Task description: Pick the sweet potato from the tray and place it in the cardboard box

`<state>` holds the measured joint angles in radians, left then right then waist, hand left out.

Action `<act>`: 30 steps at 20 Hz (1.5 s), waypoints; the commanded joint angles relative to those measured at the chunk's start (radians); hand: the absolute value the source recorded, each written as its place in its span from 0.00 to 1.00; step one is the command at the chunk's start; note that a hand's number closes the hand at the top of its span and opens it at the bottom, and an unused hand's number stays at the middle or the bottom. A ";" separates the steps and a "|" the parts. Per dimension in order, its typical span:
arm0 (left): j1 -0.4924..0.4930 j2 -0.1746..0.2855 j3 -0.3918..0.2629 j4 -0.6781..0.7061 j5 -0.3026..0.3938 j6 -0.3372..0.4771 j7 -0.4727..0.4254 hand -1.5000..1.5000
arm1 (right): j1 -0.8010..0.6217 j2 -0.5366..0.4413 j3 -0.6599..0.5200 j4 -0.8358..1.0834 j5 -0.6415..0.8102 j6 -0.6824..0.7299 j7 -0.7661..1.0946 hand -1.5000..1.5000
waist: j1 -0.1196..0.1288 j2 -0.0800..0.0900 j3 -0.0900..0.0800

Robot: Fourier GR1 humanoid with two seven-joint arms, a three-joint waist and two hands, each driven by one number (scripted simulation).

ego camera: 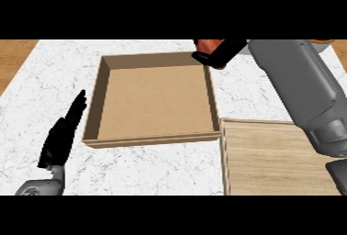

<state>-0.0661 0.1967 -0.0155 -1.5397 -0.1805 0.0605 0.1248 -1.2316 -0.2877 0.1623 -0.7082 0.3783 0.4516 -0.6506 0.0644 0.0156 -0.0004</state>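
Observation:
A brown cardboard box point(92, 124) lies open on the white marble counter, with nothing showing inside it. My right hand point(218, 54) hangs over the box's far right corner, fingers curled round the reddish-orange sweet potato point(205, 45), which shows only partly above the hand. The pale wooden tray point(271, 156) sits at the lower right, its visible part bare, partly covered by my right forearm. My left hand point(62, 135) rests open at the lower left, fingers straight and pointing up, just left of the box.
Brown wood flooring point(15, 59) shows beyond the counter's left edge. An orange object point(324, 41) peeks in at the top right corner. White counter point(149, 170) stretches in front of the box.

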 commanded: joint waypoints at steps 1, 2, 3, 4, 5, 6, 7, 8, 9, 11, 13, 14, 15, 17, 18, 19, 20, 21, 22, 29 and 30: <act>0.017 -0.009 0.002 -0.006 0.000 0.003 -0.004 0.50 | -0.102 0.078 0.016 0.147 0.048 -0.019 -0.057 1.00 | -0.013 -0.002 0.000; 0.038 0.042 0.063 0.022 0.044 -0.036 -0.050 0.50 | -0.112 0.116 0.022 0.117 0.040 -0.005 0.016 1.00 | -0.024 -0.007 -0.001; 0.044 -0.017 -0.015 -0.013 -0.018 0.011 -0.027 0.50 | -0.130 0.163 0.032 0.179 0.061 -0.059 -0.001 1.00 | -0.004 0.000 -0.001; 0.031 0.000 0.025 -0.011 0.010 0.001 -0.017 0.50 | -0.111 0.179 0.046 0.155 0.070 -0.049 -0.007 1.00 | -0.026 -0.007 0.000; 0.044 0.007 0.014 -0.048 -0.007 0.004 0.014 0.50 | -0.149 0.197 0.035 0.199 0.074 -0.061 0.011 1.00 | -0.019 -0.006 0.000; 0.062 -0.026 -0.001 0.015 -0.032 0.037 -0.068 0.50 | -0.164 0.206 0.041 0.191 0.074 -0.028 0.034 1.00 | -0.030 -0.008 -0.001; 0.017 0.004 0.027 0.016 -0.003 0.003 -0.023 0.50 | -0.151 0.269 0.067 0.205 0.106 -0.097 0.050 1.00 | -0.028 -0.006 -0.001; -0.025 0.025 0.045 0.003 0.004 -0.005 0.019 0.50 | -0.162 0.282 0.085 0.235 0.121 -0.118 0.053 1.00 | -0.020 -0.003 -0.001; 0.019 0.004 0.023 0.005 -0.005 0.001 -0.019 0.50 | -0.167 0.272 0.073 0.297 0.135 -0.117 0.012 1.00 | -0.015 0.000 -0.001; 0.028 0.016 0.020 -0.056 -0.006 -0.010 0.012 0.50 | -0.179 0.285 0.100 0.306 0.103 -0.128 0.047 1.00 | -0.011 -0.005 -0.001; 0.006 0.006 0.018 -0.029 -0.014 -0.002 0.027 0.50 | -0.174 0.286 0.146 0.310 0.098 -0.140 0.062 1.00 | -0.013 -0.005 -0.001; -0.039 -0.008 -0.010 -0.021 -0.027 -0.006 0.053 0.50 | -0.143 0.286 0.203 0.317 0.085 -0.187 0.062 1.00 | 0.013 0.001 -0.001; -0.011 0.000 -0.004 -0.032 0.000 -0.033 0.029 0.50 | -0.175 0.286 0.206 0.333 0.073 -0.183 0.103 1.00 | 0.023 0.002 -0.002; -0.027 -0.005 0.020 0.051 -0.003 -0.015 -0.037 0.50 | -0.117 0.287 0.253 0.319 0.026 -0.205 0.141 1.00 | 0.033 0.005 -0.003; -0.009 -0.033 -0.020 0.010 -0.043 0.017 -0.003 0.50 | -0.087 0.287 0.267 0.343 0.030 -0.179 0.128 0.00 | 0.026 0.003 -0.002; -0.001 -0.005 0.001 -0.009 -0.006 -0.026 0.007 0.50 | -0.142 0.287 0.245 0.371 0.016 -0.160 0.141 0.00 | 0.031 0.005 -0.002; 0.003 -0.020 -0.014 0.011 -0.024 -0.012 -0.032 0.50 | -0.127 0.287 0.255 0.347 -0.018 -0.193 0.152 0.00 | 0.036 0.005 -0.002; 0.009 0.020 0.033 0.038 0.007 -0.039 -0.061 0.50 | -0.078 0.287 0.297 0.327 -0.013 -0.202 0.139 0.00 | 0.027 0.003 -0.002; -0.043 -0.032 -0.027 0.001 -0.024 -0.015 0.012 0.50 | -0.079 0.287 0.308 0.330 -0.037 -0.211 0.141 0.00 | 0.048 0.009 -0.001; -0.014 -0.007 0.004 0.015 0.003 -0.042 -0.046 0.50 | -0.071 0.288 0.200 0.339 -0.250 -0.225 0.157 0.00 | 0.056 0.013 -0.001; -0.043 -0.005 0.015 0.079 -0.015 -0.025 -0.056 0.50 | -0.059 0.288 0.193 0.308 -0.298 -0.209 0.179 0.00 | 0.035 0.009 -0.002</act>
<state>-0.0857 0.1850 -0.0167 -1.5079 -0.1960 0.0361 0.0885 -1.3079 -0.0004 0.4051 -0.3897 0.1960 0.2475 -0.4917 0.1083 0.0245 -0.0018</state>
